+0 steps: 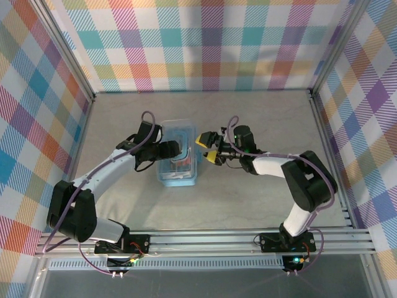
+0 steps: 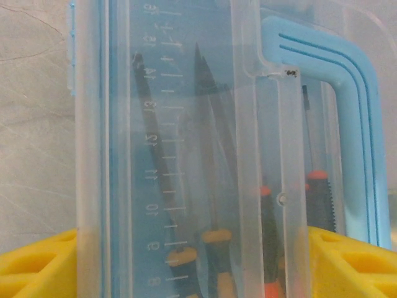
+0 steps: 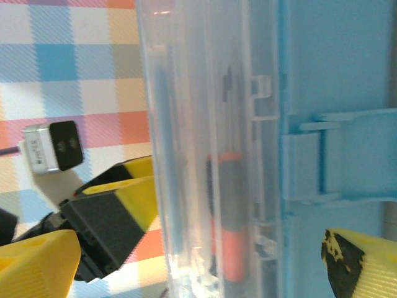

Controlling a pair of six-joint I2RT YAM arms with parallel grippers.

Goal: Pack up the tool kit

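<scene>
Light-blue case point(image 1: 180, 177) with screwdrivers point(image 2: 214, 205) inside, apparently pinched by left claw point(image 2: 193, 261); right claw point(image 1: 209, 148) spread just beside it.

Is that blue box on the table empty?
No, through the clear lid of the box several slim screwdrivers can be seen lying inside.

case point(image 1: 177, 176): light-blue, mid-table | screwdrivers point(image 2: 216, 236): inside, beneath clear lid
</scene>
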